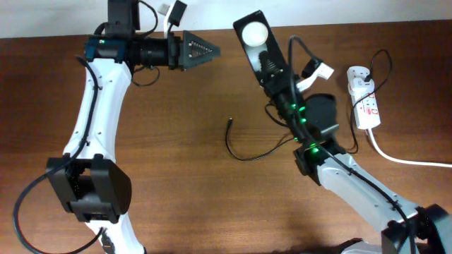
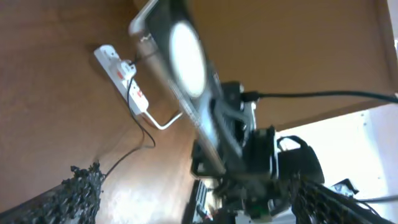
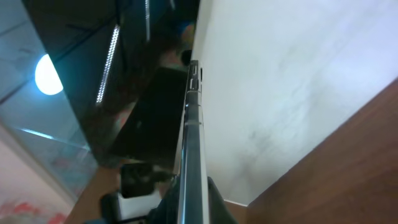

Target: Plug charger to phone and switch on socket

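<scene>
The right gripper (image 1: 270, 68) is clamped on the phone (image 1: 257, 39), holding it off the table (image 1: 176, 204), its screen catching 1 round light reflection. The socket (image 1: 364, 104) lies right of the phone. The charger (image 1: 244, 147) lies below the phone, plug tip free. The left gripper (image 1: 212, 50), left of the phone, has its jaws wide open.

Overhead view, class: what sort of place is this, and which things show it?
Probably a robot lab bench or test workstation, not a home. Two robot arms are mounted at a bare wooden table against a plain white wall, with only a white power strip, a loose black charger cable and a phone held up by the right hand.
</scene>
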Motion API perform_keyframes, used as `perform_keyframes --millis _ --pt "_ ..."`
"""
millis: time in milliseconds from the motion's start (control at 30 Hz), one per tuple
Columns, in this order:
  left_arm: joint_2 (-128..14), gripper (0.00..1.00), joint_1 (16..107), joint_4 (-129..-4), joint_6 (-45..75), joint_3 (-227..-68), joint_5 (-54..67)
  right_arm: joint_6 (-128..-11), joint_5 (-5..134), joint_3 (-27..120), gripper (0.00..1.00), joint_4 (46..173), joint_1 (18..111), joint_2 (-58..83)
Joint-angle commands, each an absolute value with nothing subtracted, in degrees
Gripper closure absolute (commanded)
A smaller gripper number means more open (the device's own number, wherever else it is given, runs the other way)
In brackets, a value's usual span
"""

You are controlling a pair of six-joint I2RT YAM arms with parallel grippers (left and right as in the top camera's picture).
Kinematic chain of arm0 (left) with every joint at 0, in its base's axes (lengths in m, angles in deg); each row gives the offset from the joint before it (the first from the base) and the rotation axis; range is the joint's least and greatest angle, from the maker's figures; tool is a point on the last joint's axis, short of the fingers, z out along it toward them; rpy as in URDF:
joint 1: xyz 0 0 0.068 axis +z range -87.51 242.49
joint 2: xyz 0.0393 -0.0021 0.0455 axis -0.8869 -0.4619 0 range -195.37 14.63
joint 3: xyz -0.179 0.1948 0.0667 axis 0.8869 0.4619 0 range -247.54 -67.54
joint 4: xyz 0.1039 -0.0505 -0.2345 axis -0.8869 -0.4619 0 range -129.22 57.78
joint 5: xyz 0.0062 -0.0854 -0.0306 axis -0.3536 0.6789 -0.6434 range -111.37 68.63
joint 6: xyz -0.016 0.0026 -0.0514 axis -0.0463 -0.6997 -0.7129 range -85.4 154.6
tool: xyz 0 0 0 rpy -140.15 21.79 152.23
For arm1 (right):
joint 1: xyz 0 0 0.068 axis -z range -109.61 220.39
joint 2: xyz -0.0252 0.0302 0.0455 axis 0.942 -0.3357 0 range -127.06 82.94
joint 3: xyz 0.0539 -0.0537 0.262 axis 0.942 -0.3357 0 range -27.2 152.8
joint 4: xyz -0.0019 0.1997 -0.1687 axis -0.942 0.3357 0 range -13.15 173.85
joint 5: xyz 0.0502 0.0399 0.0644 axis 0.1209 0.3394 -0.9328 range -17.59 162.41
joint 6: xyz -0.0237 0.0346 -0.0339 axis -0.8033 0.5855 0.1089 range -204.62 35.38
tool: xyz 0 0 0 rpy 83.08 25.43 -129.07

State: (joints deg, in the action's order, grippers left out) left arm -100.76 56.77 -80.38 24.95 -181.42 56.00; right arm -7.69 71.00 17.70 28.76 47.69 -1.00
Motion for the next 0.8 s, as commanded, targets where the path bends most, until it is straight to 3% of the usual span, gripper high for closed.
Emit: perform_keyframes --millis 0,100,267,500,700,767 --pt "-99.78 0.00 53.62 -77.61 17.94 -181.82 51.34 -7.60 76.12 21.55 0.96 27.78 46.03 -1.11" --pt "-99.78 0.06 51.05 -75.49 13.52 -181.82 47.71 -6.49 76.14 22.49 0.96 27.75 46.03 -1.11" --pt "-99.80 0.05 50.74 -68.67 2.75 -181.79 47.67 3.70 76.09 22.53 0.96 27.75 46.03 -1.11" --pt "-100.10 0.12 48.88 -59.29 -8.36 -181.79 41.13 14.91 75.64 22.53 0.96 28.63 45.98 -1.11" --pt "-103.25 0.28 45.36 -50.07 -17.91 -181.79 39.60 14.91 75.53 22.53 0.96 33.20 45.59 -1.13" --pt "-103.34 0.39 45.23 -49.94 -17.89 -181.79 39.36 14.91 75.98 22.53 0.96 33.17 45.59 -1.13"
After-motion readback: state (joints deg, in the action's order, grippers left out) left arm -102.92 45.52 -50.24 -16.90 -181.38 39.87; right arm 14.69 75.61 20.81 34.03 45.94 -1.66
